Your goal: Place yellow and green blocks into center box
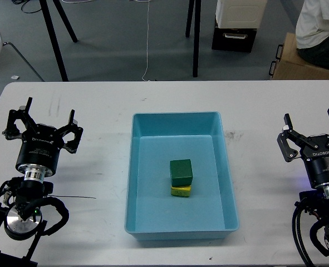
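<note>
A: What sits closest to the view?

B: The two arms, with the near rim of the light-blue tray (181, 232), close to the table's (97, 150) near edge, midway between them. Beside it, low at the left edge of the table, the left arm's thick joints and a round metal part fill the near corner.

A: And the left gripper (48, 121)?

B: It points up and away from the view, over the left part of the table. Its two fingers are spread wide, with nothing between them.

A: The right gripper (312, 125)?

B: Same posture on the right edge of the table: wrist upright, fingers apart, holding nothing. Both grippers are well apart from the tray.

A: Where are the blocks?

B: Both inside the tray, near the middle of its floor. The green block (181, 171) sits on top of the yellow block (180, 191), covering most of it; only the yellow's near face shows below.

A: Anything in the way?

B: A thin dark wire (75, 197) sticks out over the table from the left arm's cabling towards the tray. Beyond the far edge, on the floor, stand black stand legs (196, 33), a cardboard box (298, 61) and a seated person (320, 28) at the upper right.
</note>
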